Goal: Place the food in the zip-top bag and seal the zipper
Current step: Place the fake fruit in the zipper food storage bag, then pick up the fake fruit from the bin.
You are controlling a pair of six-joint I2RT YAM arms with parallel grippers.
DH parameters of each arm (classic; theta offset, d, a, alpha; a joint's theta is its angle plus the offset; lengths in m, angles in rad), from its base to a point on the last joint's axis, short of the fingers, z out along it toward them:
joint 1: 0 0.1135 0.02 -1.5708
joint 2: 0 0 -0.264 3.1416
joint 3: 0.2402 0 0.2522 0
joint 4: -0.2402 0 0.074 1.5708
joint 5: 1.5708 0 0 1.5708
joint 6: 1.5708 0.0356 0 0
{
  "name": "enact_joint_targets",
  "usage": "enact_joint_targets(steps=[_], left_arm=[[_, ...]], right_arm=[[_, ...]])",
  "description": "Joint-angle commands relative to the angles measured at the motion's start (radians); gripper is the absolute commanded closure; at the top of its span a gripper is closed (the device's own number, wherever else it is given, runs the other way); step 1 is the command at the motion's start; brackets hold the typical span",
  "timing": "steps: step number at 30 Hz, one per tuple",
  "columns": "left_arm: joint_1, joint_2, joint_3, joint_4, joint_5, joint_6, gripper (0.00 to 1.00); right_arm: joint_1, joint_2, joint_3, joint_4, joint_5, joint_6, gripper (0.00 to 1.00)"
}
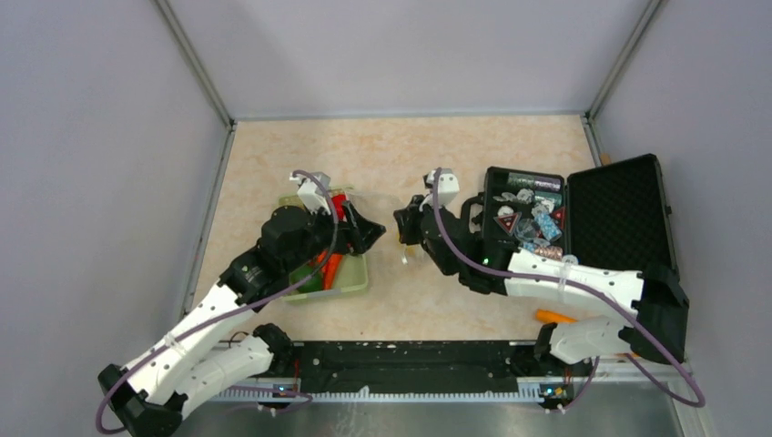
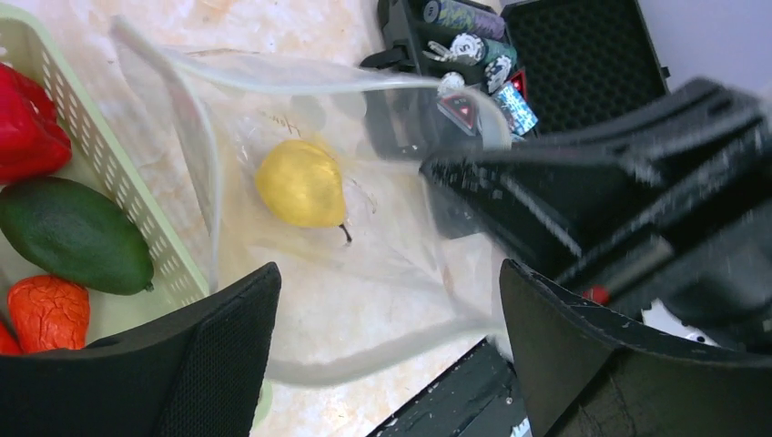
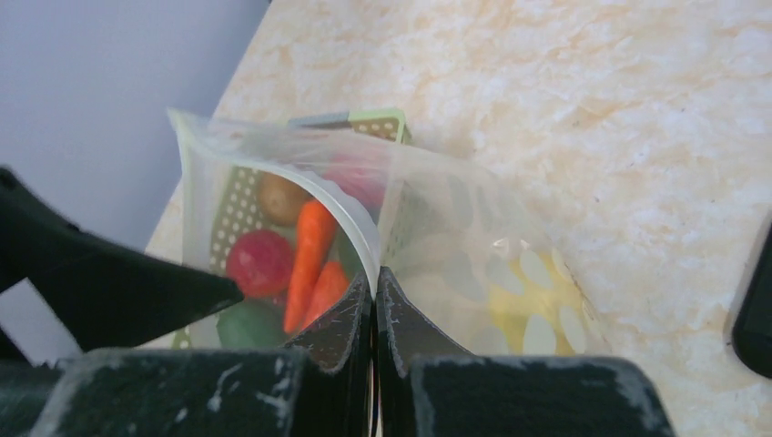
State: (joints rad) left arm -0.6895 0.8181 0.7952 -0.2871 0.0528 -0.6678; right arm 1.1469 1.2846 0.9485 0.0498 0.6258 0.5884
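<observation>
**A:** Starting at the left, what's in the green basket (image 2: pixel 118 200)?

**B:** Most of the food: a red pepper (image 2: pixel 27 127), a dark green piece (image 2: pixel 73 232) and carrots (image 3: pixel 309 246). None of it is bagged yet.

**A:** And the left hand (image 2: pixel 387 296)?

**B:** Released, wide and empty, at the mouth of the zip-top bag (image 2: pixel 410 228). One yellow fruit (image 2: pixel 300 182) lies inside. The bag hangs from the right hand, just beside the basket.

**A:** The right hand (image 3: pixel 374 282)?

**B:** Clenched on the bag's rim, pinching the zipper (image 3: pixel 350 218) so the mouth gapes.

**A:** Early, then?

**B:** I'd say so. One piece is in, several are left, and the zipper is unsealed.
</observation>
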Motion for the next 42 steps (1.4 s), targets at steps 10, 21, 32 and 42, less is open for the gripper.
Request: enact_joint_targets(steps=[10,21,32,42], left_arm=[[-0.004,-0.113,0.022,-0.024,-0.029,0.045,0.08],[-0.003,-0.159,0.032,-0.217,-0.418,0.016,0.01],[-0.001,-0.146,-0.068,-0.266,-0.539,0.012,0.01],[0.081,-0.059,-0.084,-0.29,-0.545,-0.034,0.01]], right_arm=[[-0.05,-0.006,0.052,-0.101,0.137,0.05,1.0],[-0.043,-0.158,-0.087,0.216,0.082,-0.235,1.0],[-0.043,-0.117,-0.077,0.044,0.059,-0.203,1.0],[-0.044,-0.138,-0.138,0.114,0.022,-0.112,1.0]])
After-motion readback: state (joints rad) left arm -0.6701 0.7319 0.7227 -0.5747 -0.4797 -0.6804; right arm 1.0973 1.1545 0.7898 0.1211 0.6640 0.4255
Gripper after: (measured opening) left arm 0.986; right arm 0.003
